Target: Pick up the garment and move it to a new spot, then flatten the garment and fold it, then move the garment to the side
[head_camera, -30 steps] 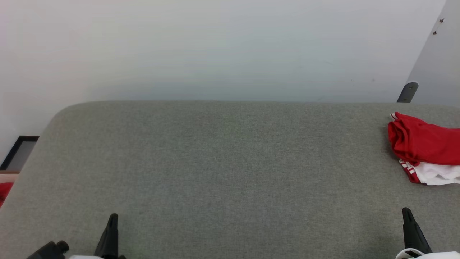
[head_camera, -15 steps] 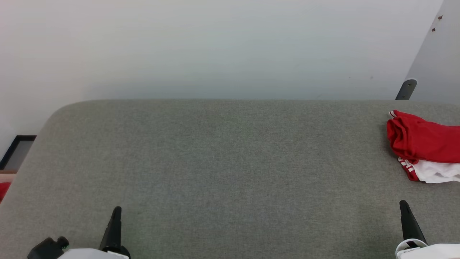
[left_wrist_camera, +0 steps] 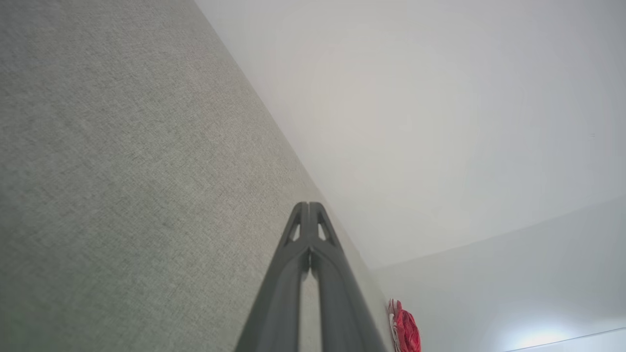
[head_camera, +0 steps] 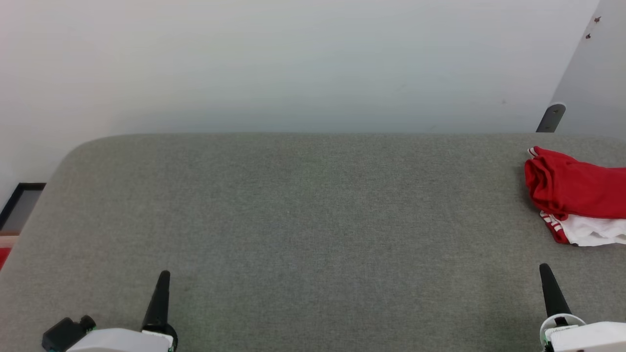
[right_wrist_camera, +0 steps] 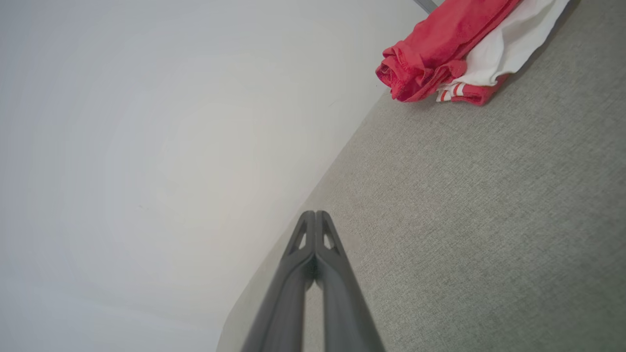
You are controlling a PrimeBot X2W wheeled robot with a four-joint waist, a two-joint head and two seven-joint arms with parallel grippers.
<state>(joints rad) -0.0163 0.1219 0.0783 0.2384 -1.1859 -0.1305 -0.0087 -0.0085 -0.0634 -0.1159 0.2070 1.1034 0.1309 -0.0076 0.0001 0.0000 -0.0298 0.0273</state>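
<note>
The right wrist view shows the garment (right_wrist_camera: 440, 44) close at its upper right, the head view crops it at the right edge of the desk (head_camera: 313, 220), and the left tool (head_camera: 164, 282) and right tool (head_camera: 545, 275), in the lower corners, are pressed together, empty.

Grey table (head_camera: 313, 220), folded garment (head_camera: 572, 193) aboard

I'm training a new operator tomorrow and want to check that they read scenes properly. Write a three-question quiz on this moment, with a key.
1. True or false: the garment lies on the grey table, with no gripper touching it.
2. Which is nearer the garment? A, left gripper; B, right gripper.
3. Fill in: both grippers' jaws are ____.
Key: 1 true; 2 B; 3 shut.
</note>
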